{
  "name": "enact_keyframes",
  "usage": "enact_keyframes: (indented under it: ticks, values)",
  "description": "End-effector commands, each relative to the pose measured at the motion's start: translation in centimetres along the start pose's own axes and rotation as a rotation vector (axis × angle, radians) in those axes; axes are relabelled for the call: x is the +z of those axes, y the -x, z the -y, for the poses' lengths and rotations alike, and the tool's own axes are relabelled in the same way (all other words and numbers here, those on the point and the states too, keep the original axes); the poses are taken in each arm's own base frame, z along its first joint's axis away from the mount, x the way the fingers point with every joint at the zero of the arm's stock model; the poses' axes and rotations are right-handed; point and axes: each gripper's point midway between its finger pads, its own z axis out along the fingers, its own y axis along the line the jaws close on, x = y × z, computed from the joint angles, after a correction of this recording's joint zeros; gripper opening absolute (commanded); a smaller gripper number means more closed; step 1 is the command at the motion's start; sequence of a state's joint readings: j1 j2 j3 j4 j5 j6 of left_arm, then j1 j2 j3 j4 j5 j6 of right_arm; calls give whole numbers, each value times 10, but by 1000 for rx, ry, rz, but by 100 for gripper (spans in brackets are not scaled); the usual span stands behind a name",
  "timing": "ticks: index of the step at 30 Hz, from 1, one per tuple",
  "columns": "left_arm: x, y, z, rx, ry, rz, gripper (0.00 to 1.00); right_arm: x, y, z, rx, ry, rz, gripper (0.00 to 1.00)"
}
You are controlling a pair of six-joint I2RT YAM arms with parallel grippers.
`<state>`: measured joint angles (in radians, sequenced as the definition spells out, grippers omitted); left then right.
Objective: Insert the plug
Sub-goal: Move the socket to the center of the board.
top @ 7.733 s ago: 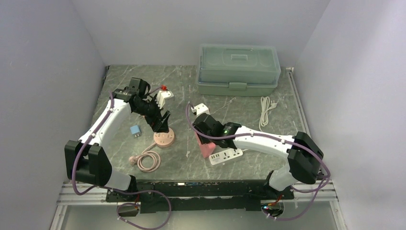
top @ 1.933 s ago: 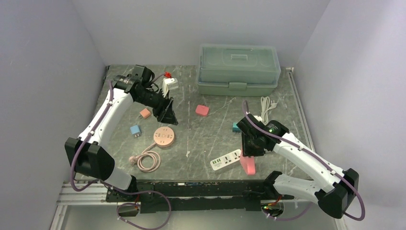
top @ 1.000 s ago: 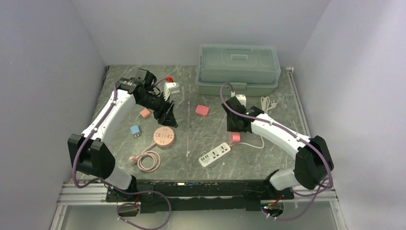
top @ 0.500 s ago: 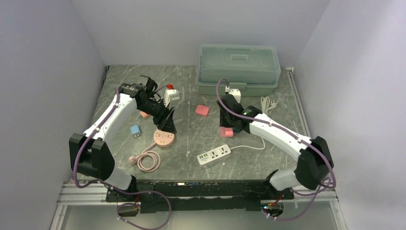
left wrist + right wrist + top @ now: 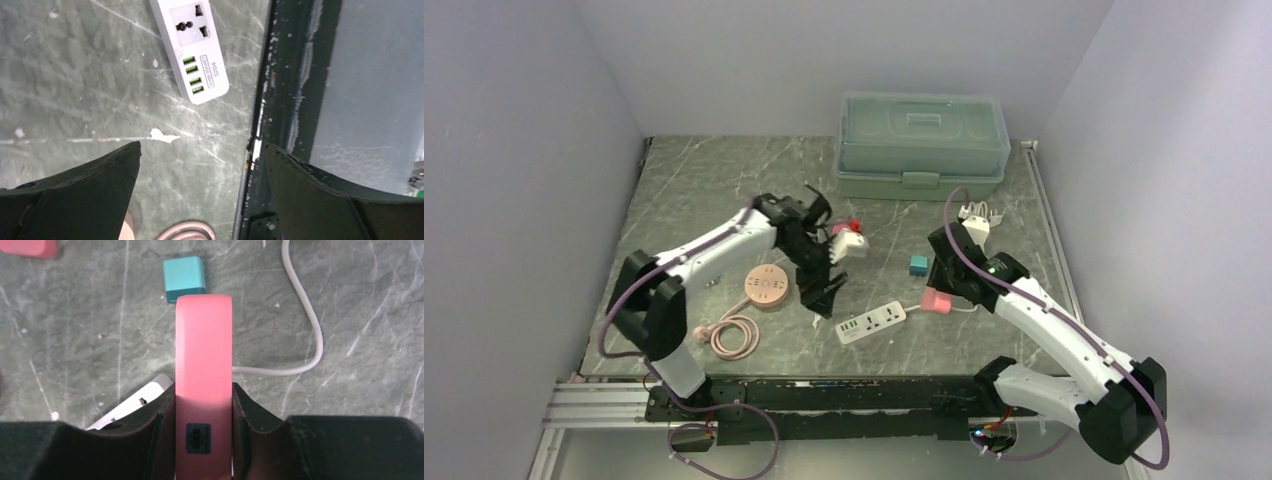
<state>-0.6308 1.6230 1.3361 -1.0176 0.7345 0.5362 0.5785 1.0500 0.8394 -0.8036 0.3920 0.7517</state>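
My right gripper is shut on a flat pink plug, which stands out straight between its fingers. In the top view that plug hangs just right of the white power strip, whose end shows under the left finger in the right wrist view. My left gripper hovers left of the strip with its jaws wide open and nothing between them. In the left wrist view the strip lies ahead of the fingers, sockets facing up.
A teal adapter lies beyond the pink plug, also in the top view. The strip's white cable curves off to the right. A round pink hub with a coiled cord sits left. A green box stands at the back. The table's front edge is close.
My left arm swung from the back left to the table's middle and its jaws stayed wide open. My right arm carried the pink plug from the centre to the strip's right end.
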Motion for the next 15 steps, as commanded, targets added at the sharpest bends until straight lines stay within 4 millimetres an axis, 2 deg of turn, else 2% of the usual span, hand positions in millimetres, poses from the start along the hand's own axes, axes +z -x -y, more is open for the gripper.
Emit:
enact_keyframes:
  ticks: [1, 3, 7, 11, 15]
  values:
    - [31, 13, -28, 98, 162, -110, 100, -14, 23, 0, 109, 27, 95, 0]
    - [49, 13, -32, 114, 198, -146, 100, -19, 30, 5, 132, 27, 118, 0]
    - [82, 8, -26, 124, 221, -201, 100, -27, 41, 14, 167, 36, 152, 0]
    - [105, 7, -22, 146, 235, -244, 100, -29, 43, 22, 169, 37, 158, 0]
    - [121, 11, -32, 165, 269, -282, 100, -32, 48, 25, 190, 65, 180, 0]
